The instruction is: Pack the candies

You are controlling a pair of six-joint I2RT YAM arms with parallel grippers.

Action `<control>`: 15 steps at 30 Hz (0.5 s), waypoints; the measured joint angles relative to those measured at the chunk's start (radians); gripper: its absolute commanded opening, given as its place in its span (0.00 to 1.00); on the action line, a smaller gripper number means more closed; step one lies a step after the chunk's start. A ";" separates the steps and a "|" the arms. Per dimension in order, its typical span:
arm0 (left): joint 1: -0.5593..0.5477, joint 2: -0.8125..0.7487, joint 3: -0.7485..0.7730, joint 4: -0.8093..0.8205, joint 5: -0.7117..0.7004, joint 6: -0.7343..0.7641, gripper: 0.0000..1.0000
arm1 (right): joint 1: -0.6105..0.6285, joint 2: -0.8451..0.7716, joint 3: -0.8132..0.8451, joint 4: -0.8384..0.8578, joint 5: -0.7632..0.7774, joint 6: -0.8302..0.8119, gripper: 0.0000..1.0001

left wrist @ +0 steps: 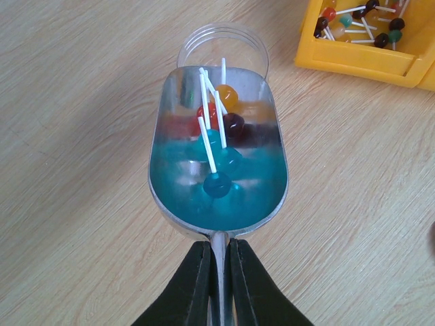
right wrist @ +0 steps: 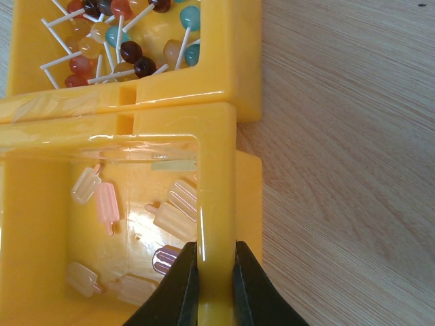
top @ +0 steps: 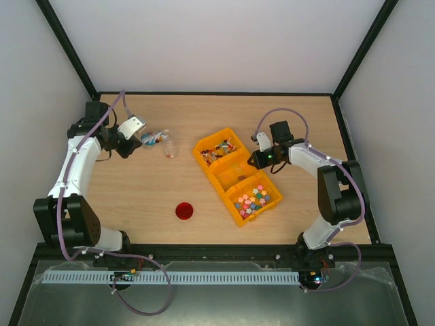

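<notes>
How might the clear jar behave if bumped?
The clear jar looks like thin plastic, so probably light and easily pushed aside. It stands upright with nothing holding it, so it may tip; its round wall suggests it would then roll.

Left arm (top: 73,163), right arm (top: 311,157): white shells, black joints and bases. Lilac cables (top: 280,110) loop along each; fingers (left wrist: 194,285) black, tapered, matte.

Your left gripper (left wrist: 219,248): jaws pinched tight on the scoop (left wrist: 266,193) handle.
Scoop load: you see lollipops (left wrist: 217,185), blue nearest, then red, dark and orange.
Cup (left wrist: 194,42): clear, just beyond the scoop's tip, on the table (left wrist: 81,204).
Bin (left wrist: 353,61): yellow, top right, more lollipops inside.
</notes>
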 measured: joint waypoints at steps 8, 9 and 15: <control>-0.009 0.008 0.008 -0.018 -0.013 0.006 0.02 | 0.000 0.002 0.000 0.002 0.000 0.002 0.01; -0.010 0.010 0.013 -0.021 -0.016 0.008 0.02 | 0.000 0.003 0.000 0.003 0.000 0.003 0.01; -0.016 0.019 0.031 -0.030 -0.028 0.017 0.02 | 0.000 0.003 0.000 0.004 0.000 0.003 0.01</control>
